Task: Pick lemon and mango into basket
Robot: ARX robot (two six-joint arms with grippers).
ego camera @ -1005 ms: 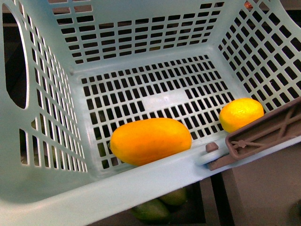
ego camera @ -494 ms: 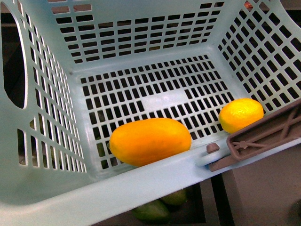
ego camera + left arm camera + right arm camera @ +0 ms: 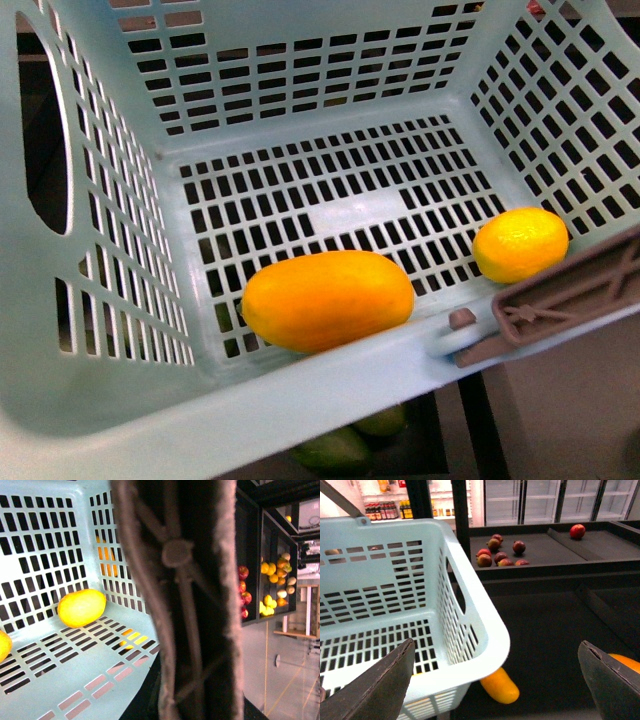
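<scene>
Both fruits are in: the large smooth orange-yellow mango (image 3: 328,298) lies on its side on the slotted floor of the light teal plastic basket (image 3: 330,385), tight against the near wall. The small yellow oval lemon (image 3: 520,243) sits in the near right corner beside the brown swing handle (image 3: 560,300). I judge the job essentially done. If I had to reseat the mango, I'd expect it to be heavy, slick and prone to rolling, so I'd pinch it across its short middle. The lemon looks firm and light, easy to take at its waist. The right gripper (image 3: 496,645) is spread wide and carrying nothing, hanging by the basket's outer corner. Its camera shows what the front misses: red apples (image 3: 495,555) on a dark shelf and a loose orange-yellow fruit (image 3: 500,685) under the basket. The left wrist view is mostly handle, so I can't tell whether the left gripper is clamped or free.
</scene>
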